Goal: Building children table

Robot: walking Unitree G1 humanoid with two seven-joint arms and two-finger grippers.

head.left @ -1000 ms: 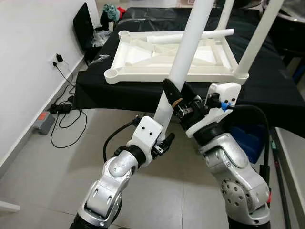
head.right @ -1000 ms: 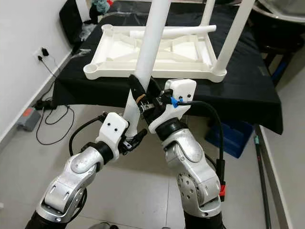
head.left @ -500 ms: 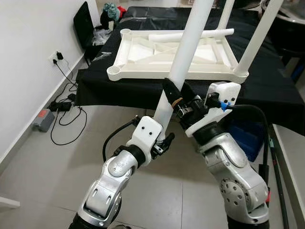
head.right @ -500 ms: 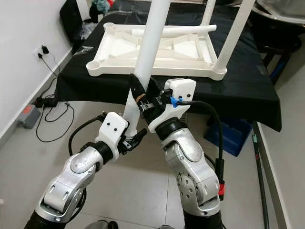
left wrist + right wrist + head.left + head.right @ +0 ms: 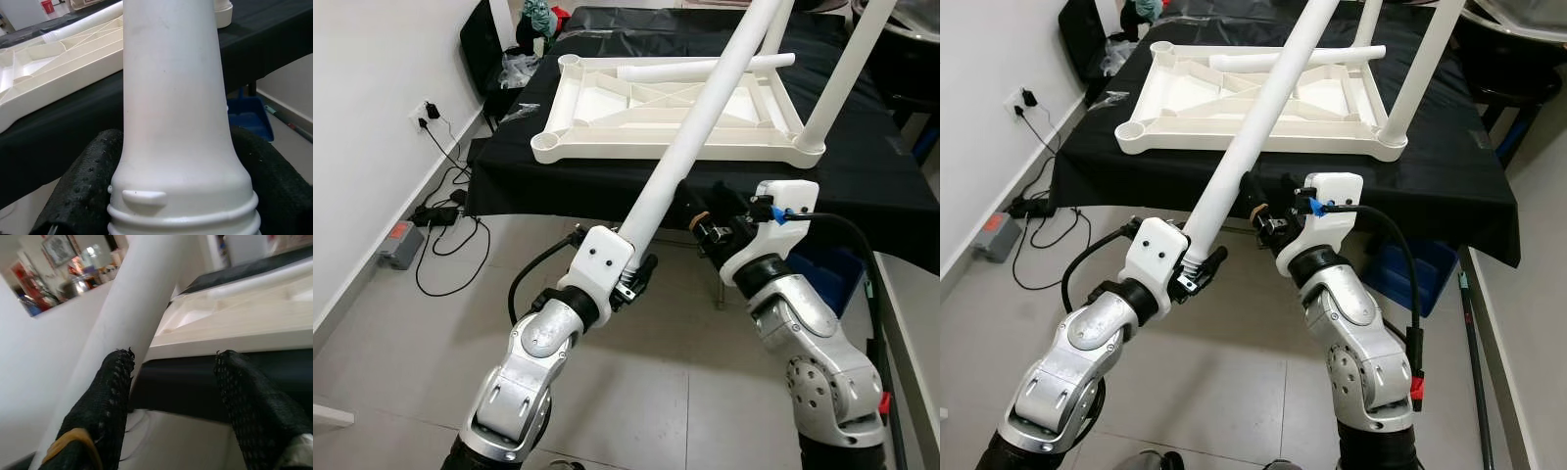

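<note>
My left gripper (image 5: 631,279) is shut on the ribbed end of a long white table leg (image 5: 695,137). The leg slants up and to the right over the upturned white tabletop (image 5: 607,147). In the left wrist view the leg (image 5: 171,122) sits between the two black fingers (image 5: 83,181). My right gripper (image 5: 705,220) is open just right of the leg, with nothing between its fingers (image 5: 105,401). One fitted leg (image 5: 847,78) stands upright at the near right corner. A loose leg (image 5: 705,69) lies across the far side. The near left socket (image 5: 545,147) is open.
The tabletop lies on a table under a black cloth (image 5: 558,186). On the left are a white wall, a socket with cables (image 5: 431,113) and a power strip (image 5: 401,245) on the tiled floor. A blue dustpan (image 5: 1391,274) stands beneath the table's right side.
My right gripper has let go of the leg and drawn away to the right. The left gripper has tipped the leg from near upright over to the right, above the tabletop.
</note>
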